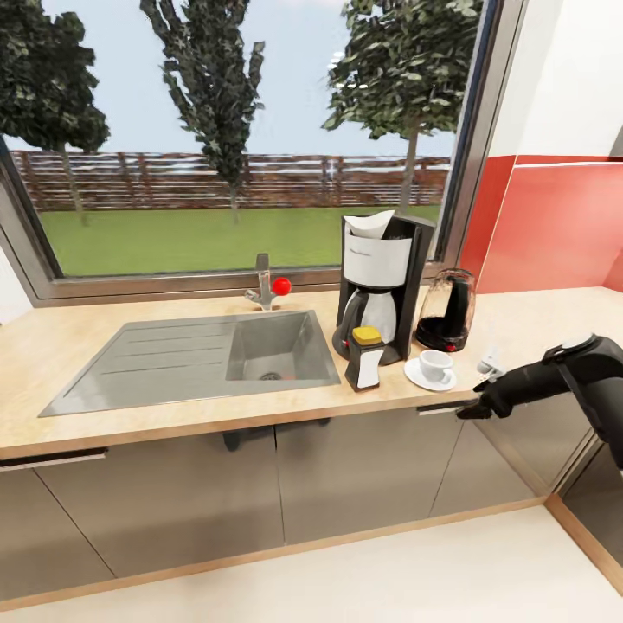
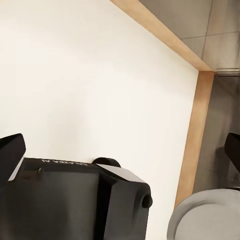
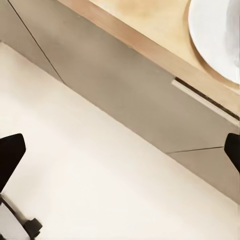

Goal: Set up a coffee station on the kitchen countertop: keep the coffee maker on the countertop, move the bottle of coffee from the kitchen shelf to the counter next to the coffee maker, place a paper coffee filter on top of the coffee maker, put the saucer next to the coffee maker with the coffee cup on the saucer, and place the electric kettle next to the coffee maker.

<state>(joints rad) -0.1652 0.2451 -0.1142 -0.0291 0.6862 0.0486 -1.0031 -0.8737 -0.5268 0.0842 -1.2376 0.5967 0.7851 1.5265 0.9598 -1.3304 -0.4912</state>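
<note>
We see the coffee maker (image 1: 381, 281) at the countertop's (image 1: 104, 346) back edge, filter (image 1: 370, 225) on top; bottle (image 1: 366, 357), cup (image 1: 436, 364) on saucer (image 1: 415, 375), and kettle (image 1: 447, 310) beside it. Right gripper (image 1: 475, 410) at the front edge, wide; left gripper (image 2: 120, 150) wide.

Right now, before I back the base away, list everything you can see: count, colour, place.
coffee maker: 1, black and white, on the countertop right of the sink
paper coffee filter: 1, white, on top of the coffee maker
bottle of coffee: 1, yellow cap, in front of the coffee maker
electric kettle: 1, black and clear, right of the coffee maker
saucer: 1, white, front right of the coffee maker
coffee cup: 1, white, on the saucer
sink: 1, grey steel, set in the countertop
tap: 1, grey with red knob, behind the sink
right hand: 1, black, at the counter edge below the saucer, fingers spread wide
</note>
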